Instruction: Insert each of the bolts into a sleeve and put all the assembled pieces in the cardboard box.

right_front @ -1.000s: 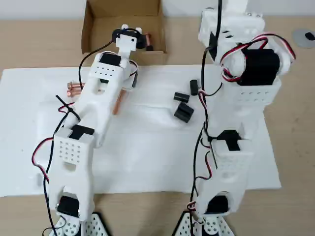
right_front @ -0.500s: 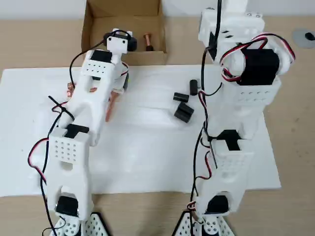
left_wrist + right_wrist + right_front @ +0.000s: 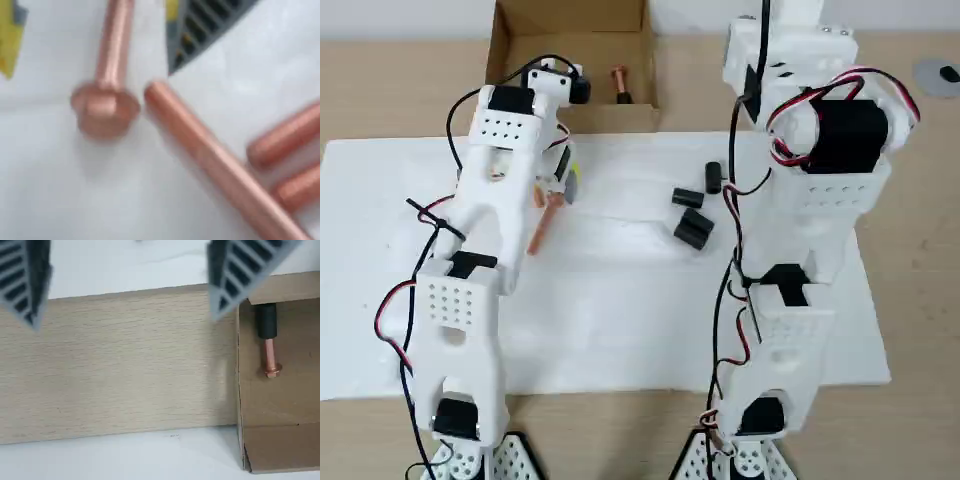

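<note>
the left gripper [image 3: 92, 55] hangs open over loose bolts [image 3: 210, 160] on the white sheet [image 3: 50, 190], gripping nothing. the right gripper [image 3: 127, 315] is spread wide and empty near the cardboard box [image 3: 280, 445], where one sleeved bolt [image 3: 269, 345] lies.

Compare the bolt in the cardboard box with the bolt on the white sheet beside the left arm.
The boxed bolt wears a black sleeve; the sheet bolt is bare. The boxed bolt lies inside the cardboard box; the sheet bolt lies outside it on the white sheet. Both are copper-coloured and lie flat.
</note>
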Action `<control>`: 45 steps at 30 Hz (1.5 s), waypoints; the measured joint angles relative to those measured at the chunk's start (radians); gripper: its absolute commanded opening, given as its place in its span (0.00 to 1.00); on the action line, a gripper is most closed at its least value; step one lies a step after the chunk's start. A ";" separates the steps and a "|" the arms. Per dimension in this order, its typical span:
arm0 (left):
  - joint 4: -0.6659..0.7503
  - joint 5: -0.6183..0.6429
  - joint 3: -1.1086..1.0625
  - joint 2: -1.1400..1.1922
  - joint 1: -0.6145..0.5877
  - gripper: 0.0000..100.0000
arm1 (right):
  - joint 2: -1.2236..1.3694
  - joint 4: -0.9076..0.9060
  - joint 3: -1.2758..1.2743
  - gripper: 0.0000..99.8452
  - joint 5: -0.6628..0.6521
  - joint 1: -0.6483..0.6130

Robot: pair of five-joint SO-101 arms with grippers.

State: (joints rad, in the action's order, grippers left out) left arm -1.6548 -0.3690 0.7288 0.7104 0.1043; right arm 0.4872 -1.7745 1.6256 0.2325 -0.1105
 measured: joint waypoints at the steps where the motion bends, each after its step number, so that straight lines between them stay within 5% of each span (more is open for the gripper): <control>1: -0.018 -0.015 0.000 0.000 0.000 0.21 | 0.000 0.000 0.000 0.26 0.000 0.000; 23: 0.071 -0.068 -0.121 0.095 -0.005 0.18 | 0.000 0.000 0.000 0.26 0.000 0.000; 28: 0.068 -0.066 -0.091 0.104 0.005 0.00 | 0.000 0.000 0.000 0.26 0.000 0.000; 45: -0.075 -0.061 0.173 0.144 0.005 0.01 | 0.000 0.000 0.000 0.26 0.000 0.000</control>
State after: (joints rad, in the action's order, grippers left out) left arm -1.7300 -0.4304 0.9022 0.8546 0.1089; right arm 0.4872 -1.7745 1.6256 0.2325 -0.1105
